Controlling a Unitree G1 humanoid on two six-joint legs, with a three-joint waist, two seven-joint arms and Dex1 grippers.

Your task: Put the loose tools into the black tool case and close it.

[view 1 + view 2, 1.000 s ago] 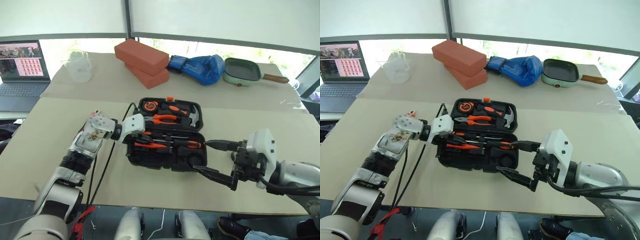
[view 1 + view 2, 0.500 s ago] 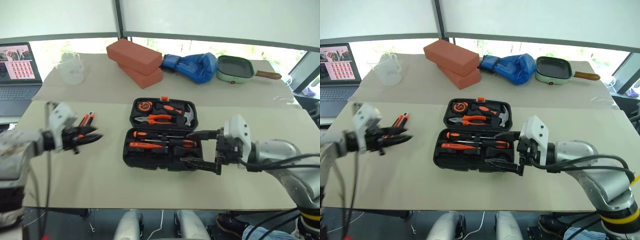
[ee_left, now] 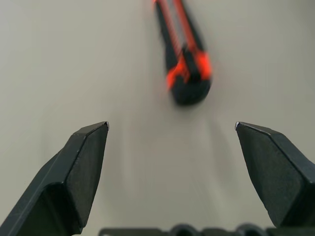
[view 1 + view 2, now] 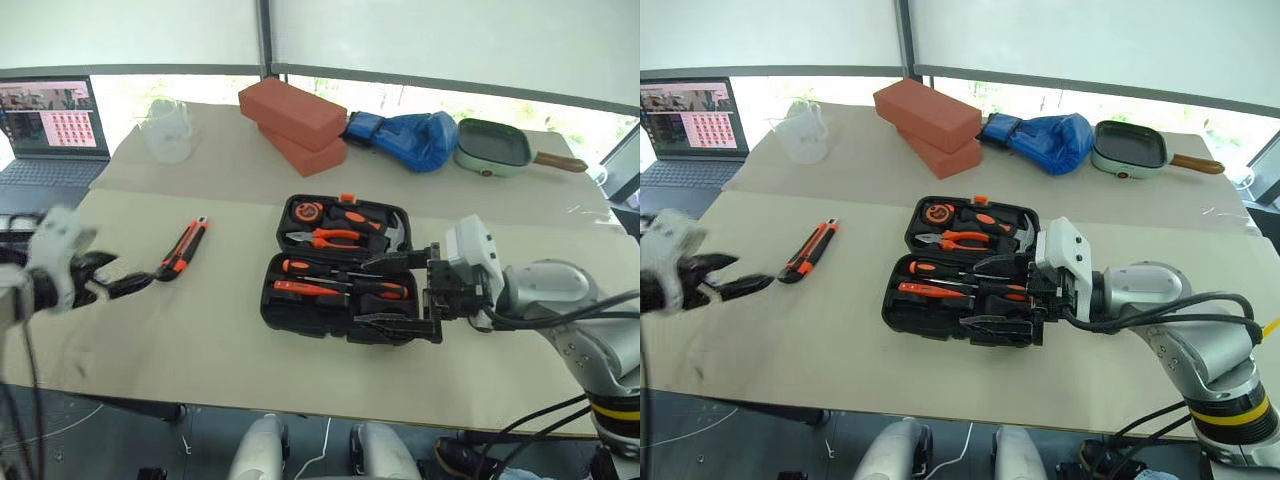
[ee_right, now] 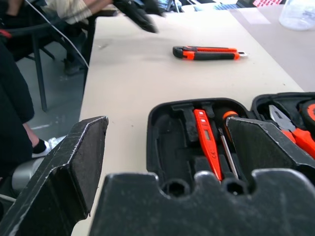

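My left gripper (image 4: 128, 284) hangs nearest to me at the left edge of the table (image 4: 200, 340), with its two black fingers apart and nothing between them; in my left wrist view the fingertips (image 3: 93, 142) stand wide on both sides of the bare table surface. Just past them lies one utility knife (image 4: 184, 247), orange and black, flat on the table and well apart from the case. My right gripper (image 4: 398, 293) is on the other side, its two fingers also spread wide, one above the front half of the case and one at its near edge; it holds nothing. The black tool case (image 4: 340, 268) lies open in the middle of the table, with rounded corners and a small orange latch (image 4: 346, 198) at the far edge of the lid. In the near half I count three tools with orange on them lying in the slots, an orange flat one (image 5: 207, 142) and two screwdrivers (image 4: 300, 268) with thin shafts; my gripper covers part of that half. In the far half I see one pair of pliers (image 4: 330, 238), one hammer (image 4: 392, 232) and one round tape measure (image 4: 304, 212). Farther away are two red bricks (image 4: 294, 122) stacked, one blue boxing glove (image 4: 408, 138), one green pan (image 4: 498, 148), one clear measuring jug (image 4: 168, 130) and one laptop (image 4: 52, 130).
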